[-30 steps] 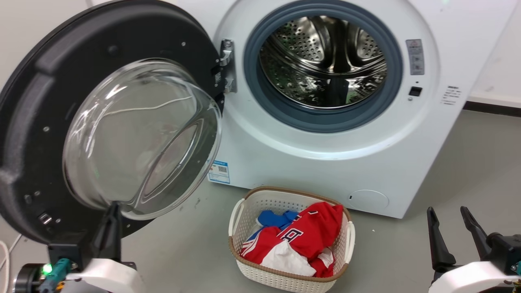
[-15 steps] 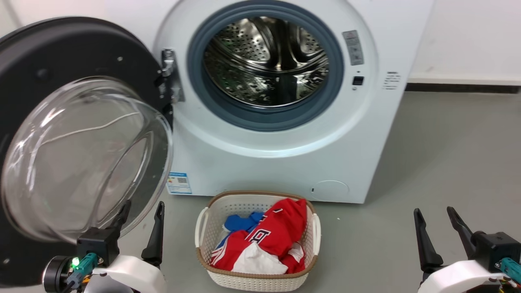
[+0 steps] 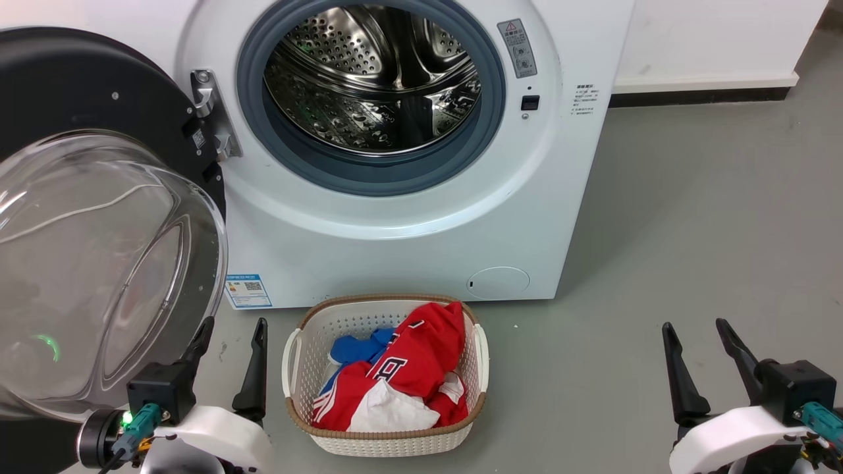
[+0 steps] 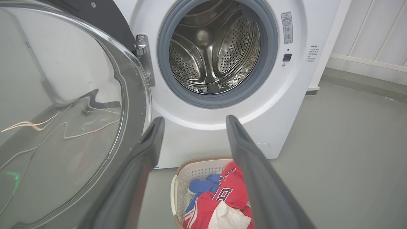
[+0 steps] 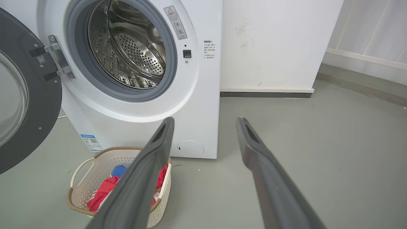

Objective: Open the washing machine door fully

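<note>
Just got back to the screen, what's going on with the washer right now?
The washing machine door stands wide open, to the left of the washing machine, leaving the steel drum exposed. Both grippers are open and hold nothing: the left gripper sits low beside the door's glass bowl, the right gripper low on the right. A laundry basket of clothes sits on the floor before the machine.

warning triangle (image 3: pixel 511 27) on the washing machine (image 3: pixel 408 243); print illegible.
</note>
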### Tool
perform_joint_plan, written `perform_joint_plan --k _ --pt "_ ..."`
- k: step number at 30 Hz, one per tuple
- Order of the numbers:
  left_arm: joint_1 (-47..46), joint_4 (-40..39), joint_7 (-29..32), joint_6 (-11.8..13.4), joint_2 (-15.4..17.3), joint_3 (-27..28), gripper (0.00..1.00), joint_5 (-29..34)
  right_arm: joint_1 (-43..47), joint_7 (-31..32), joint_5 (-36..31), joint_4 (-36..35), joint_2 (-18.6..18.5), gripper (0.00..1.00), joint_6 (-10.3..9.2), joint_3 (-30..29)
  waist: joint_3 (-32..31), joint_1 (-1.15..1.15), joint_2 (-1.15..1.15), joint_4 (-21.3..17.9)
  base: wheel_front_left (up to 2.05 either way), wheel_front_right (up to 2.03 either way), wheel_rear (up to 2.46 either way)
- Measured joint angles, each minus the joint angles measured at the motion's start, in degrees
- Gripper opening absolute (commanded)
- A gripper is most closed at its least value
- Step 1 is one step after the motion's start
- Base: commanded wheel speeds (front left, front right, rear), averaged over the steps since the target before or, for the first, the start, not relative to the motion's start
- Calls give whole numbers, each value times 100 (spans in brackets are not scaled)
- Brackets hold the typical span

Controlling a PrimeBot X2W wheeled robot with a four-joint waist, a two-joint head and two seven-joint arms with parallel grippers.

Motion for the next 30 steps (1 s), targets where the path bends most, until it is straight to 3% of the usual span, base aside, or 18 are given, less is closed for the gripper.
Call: perform_joint_plan --k 21,22,26,30 --pt "-73 19 -81 102 38 -13 100 -13 -114 -68 8 44 0 100 0 76 38 0 0 31 0 0 0" --pt "-71 21 -81 102 41 -18 0 -14 -112 -74 9 53 0 0 0 75 38 0 0 32 0 0 0" --pt "79 189 -63 86 -104 -76 0 -60 26 -47 62 250 2 0 0 78 39 0 0 35 0 0 0" --pt "103 221 -2 23 -200 14 0 -424 26 -14 524 334 2 0 0 65 43 0 0 42 0 0 0"
